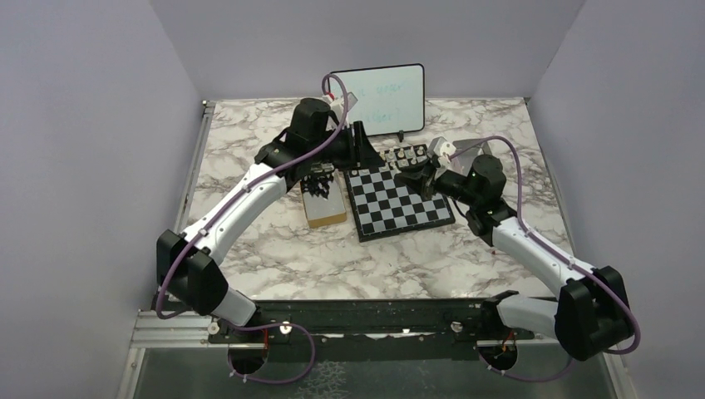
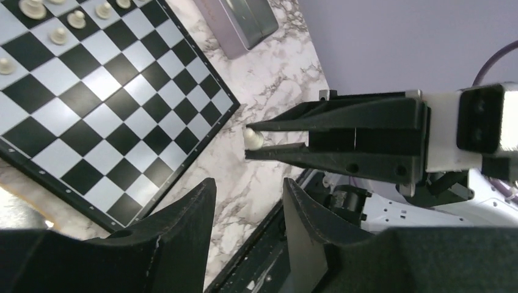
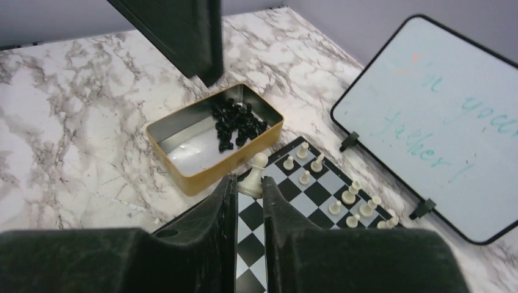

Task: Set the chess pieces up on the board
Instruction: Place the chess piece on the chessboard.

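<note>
The board [image 1: 399,201] lies mid-table, with several white chess pieces [image 1: 407,155] standing along its far edge. Over the board's far middle part, my right gripper [image 1: 418,177] is shut on a white pawn [image 3: 256,171], held high above the squares. The left wrist view shows that same pawn [image 2: 253,139] pinched in the right gripper's tips, off the board's edge [image 2: 201,146]. My left gripper [image 2: 249,183] hangs beyond the board's far left corner [image 1: 364,154], open and holding nothing. A black set [image 3: 235,125] is heaped in a tin.
The gold tin [image 1: 324,204] sits against the board's left side. A whiteboard [image 1: 378,100] on a stand rises behind the board. A grey metal lid [image 2: 241,21] lies to the right of the board, by its far corner. The two grippers are close together above the board's far side.
</note>
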`<state>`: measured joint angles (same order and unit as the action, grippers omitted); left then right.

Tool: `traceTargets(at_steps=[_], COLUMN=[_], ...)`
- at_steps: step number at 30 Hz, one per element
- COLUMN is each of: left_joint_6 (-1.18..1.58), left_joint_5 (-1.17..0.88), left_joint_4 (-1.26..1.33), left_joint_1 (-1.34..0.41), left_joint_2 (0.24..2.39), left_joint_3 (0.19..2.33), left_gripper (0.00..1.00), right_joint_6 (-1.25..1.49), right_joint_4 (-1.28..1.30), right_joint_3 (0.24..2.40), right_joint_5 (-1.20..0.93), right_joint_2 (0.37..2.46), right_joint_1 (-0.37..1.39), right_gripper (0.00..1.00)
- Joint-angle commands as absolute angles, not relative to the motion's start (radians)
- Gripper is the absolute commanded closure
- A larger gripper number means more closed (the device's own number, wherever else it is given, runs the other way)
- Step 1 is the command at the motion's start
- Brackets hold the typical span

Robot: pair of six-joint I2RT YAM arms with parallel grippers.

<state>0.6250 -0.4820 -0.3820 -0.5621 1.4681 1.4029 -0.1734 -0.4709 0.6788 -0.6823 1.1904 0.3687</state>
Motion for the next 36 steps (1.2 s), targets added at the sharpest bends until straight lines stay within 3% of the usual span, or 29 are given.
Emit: traceTargets(at_steps=[1,4,30,36], left_joint_6=[0.708,0.728,0.76,0.775], left_joint_5=[-0.608,-0.647,-0.666,-0.688], left_joint_4=[-0.321,-0.311,-0.238,-0.218], left_joint_1=[-0.558,-0.558,-0.558,-0.558], left_joint_2=[1.528,1.566,1.645,1.64], left_joint_3=[1.476,1.492,1.445,1.425], left_gripper=[0.56,0.6,0.62,0.7], right_joint_6=[-0.217,-0.223,-0.225,-0.223], right_joint_4=[-0.565,-0.557,-0.534,-0.529], right_joint_3=[0.676,0.68,0.684,0.689], right_joint_5=[-0.749,-0.754,-0.749,-0.74], right_joint_2=[1.154,1.148,1.134,1.14], right_joint_1=[0.387,0.39,0.396,0.396], right_gripper=[0.84,0.84,0.83,0.84])
